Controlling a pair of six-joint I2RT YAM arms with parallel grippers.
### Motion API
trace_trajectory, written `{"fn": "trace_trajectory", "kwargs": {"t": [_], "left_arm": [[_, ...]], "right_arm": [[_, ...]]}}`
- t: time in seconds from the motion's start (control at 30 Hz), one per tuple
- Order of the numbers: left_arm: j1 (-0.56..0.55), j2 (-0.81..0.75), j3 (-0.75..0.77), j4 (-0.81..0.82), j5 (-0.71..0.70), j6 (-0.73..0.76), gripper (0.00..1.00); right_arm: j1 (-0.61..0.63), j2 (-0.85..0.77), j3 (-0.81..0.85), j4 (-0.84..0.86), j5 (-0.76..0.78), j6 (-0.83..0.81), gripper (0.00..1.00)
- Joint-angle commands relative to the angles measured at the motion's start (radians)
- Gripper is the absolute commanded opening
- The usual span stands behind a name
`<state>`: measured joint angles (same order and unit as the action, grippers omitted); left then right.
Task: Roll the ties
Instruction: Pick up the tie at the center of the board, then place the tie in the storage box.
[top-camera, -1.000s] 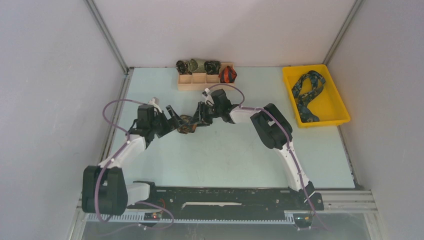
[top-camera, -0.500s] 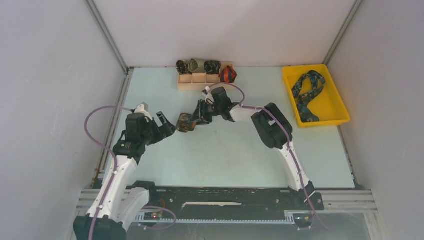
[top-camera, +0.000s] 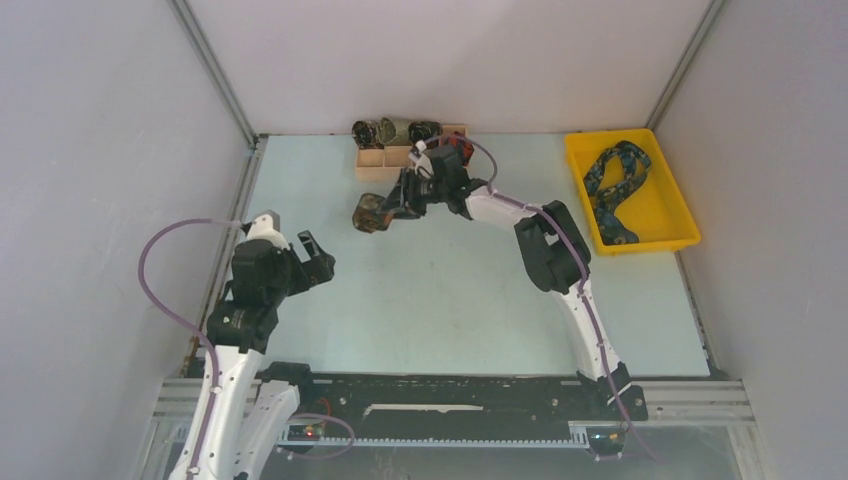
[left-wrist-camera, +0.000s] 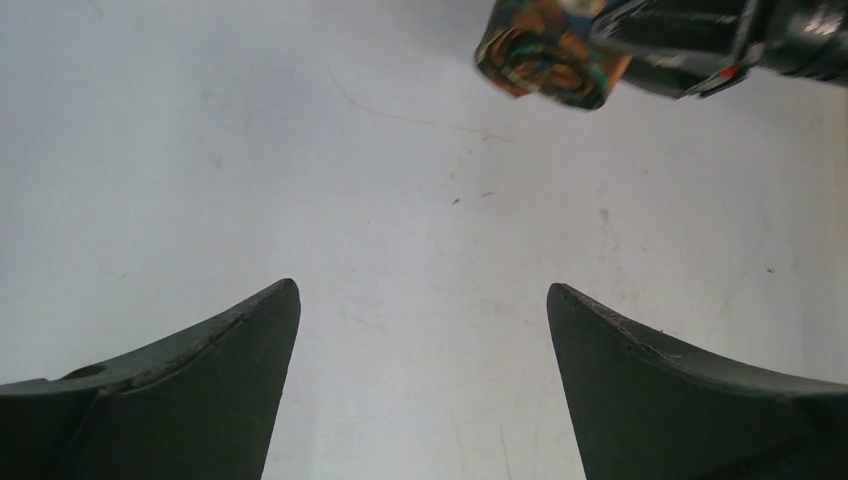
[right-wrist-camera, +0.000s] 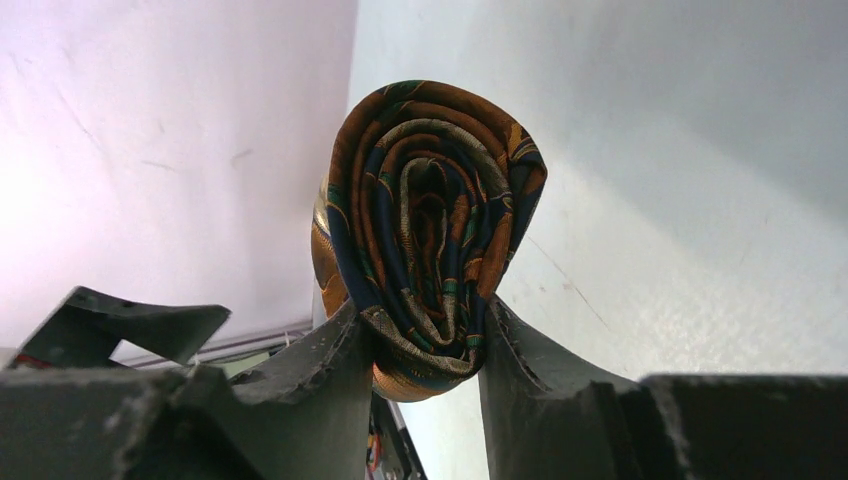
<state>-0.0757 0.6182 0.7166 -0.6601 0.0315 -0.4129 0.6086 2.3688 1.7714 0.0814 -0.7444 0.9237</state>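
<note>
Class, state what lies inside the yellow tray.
One unrolled navy-and-teal tie lies looped inside the tray. The floor directly under the tie is covered, so nothing there can be seen.

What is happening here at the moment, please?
The right gripper is clamped on a rolled tie and holds it just short of the wooden box, where other rolls already sit. The left gripper is open and empty, off to the left. One loose tie lies unrolled in the yellow tray.
</note>
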Motion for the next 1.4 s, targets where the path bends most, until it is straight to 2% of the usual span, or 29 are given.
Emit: {"fn": "trace_trajectory", "kwargs": {"t": [0.0,0.27,0.43,0.63,0.9,1.37], "left_arm": [[-0.001,-0.034,0.050,-0.036,-0.089,0.042,1.00],[0.000,-0.058,0.027,-0.013,-0.084,0.043,1.00],[0.000,-0.054,0.024,-0.006,-0.065,0.046,1.00],[0.000,-0.051,0.020,-0.002,-0.046,0.048,1.00],[-0.001,-0.046,0.017,0.004,-0.039,0.049,1.00],[0.000,-0.046,0.015,0.004,-0.039,0.052,1.00]], "right_arm": [[-0.042,0.016,0.173,-0.091,0.007,-0.043,0.00],[-0.105,0.121,0.465,-0.254,0.076,-0.092,0.00],[-0.129,0.190,0.630,-0.345,0.191,-0.156,0.00],[-0.140,0.211,0.670,-0.328,0.346,-0.211,0.00],[-0.129,0.280,0.741,-0.250,0.475,-0.192,0.00],[-0.095,0.369,0.765,-0.157,0.656,-0.045,0.00]]}}
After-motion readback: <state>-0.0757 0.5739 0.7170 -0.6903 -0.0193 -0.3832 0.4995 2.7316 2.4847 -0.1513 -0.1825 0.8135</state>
